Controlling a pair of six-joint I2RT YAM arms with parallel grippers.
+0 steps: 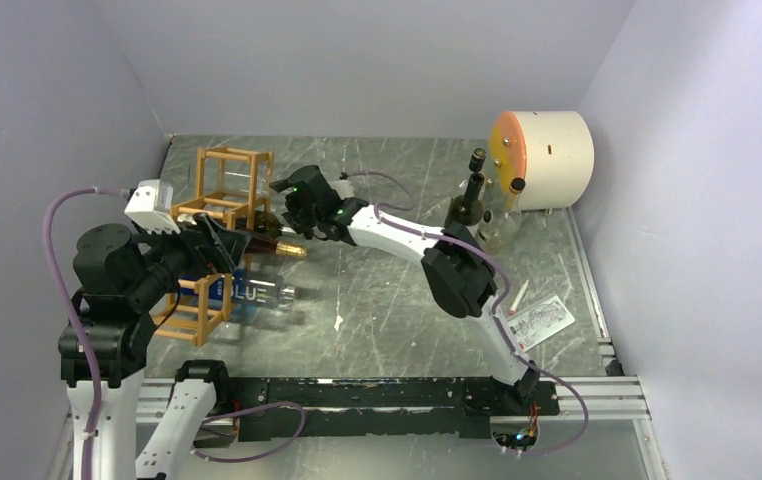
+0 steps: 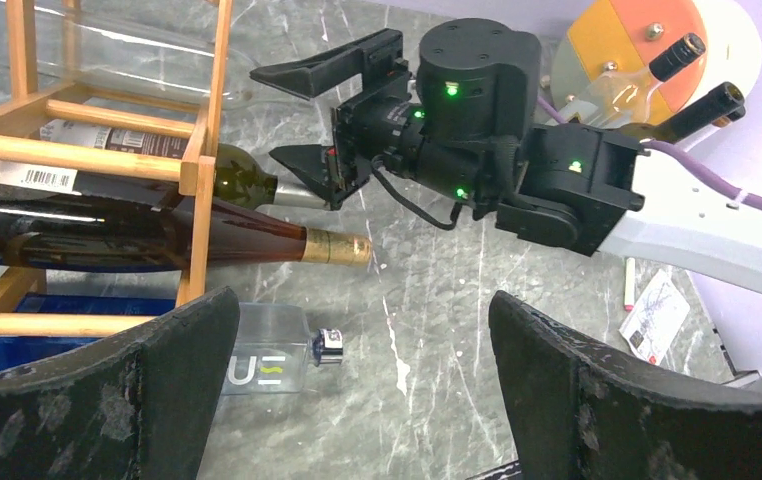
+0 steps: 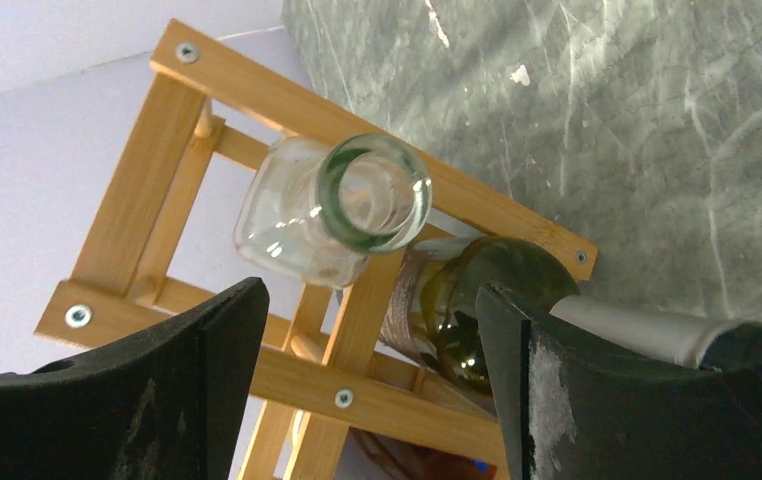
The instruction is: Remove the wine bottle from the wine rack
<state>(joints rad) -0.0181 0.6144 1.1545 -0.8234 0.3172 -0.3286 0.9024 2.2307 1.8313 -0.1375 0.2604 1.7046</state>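
We see the wine rack (image 1: 237,152) at the left of the bench (image 1: 377,300), an open frame of thin light-brown wooden bars joined with small screws into stepped cube cells. Several bottles lie in it on their sides, necks pointing toward the middle of the bench. The green wine bottle (image 2: 242,180) lies in the rack under a clear glass bottle (image 3: 287,220); it has dark green glass, a paper label and a silver foil neck sticking out past the bars. Below it lies a dark bottle (image 2: 157,235) with a gold foil cap, and lowest a blue-labelled bottle (image 2: 267,365). The right claw (image 2: 267,112) stands apart and holds nothing, one finger just beside the silver neck; whether it touches we cannot tell. The left claw (image 2: 362,305) gapes wide, empty, near the rack's front.
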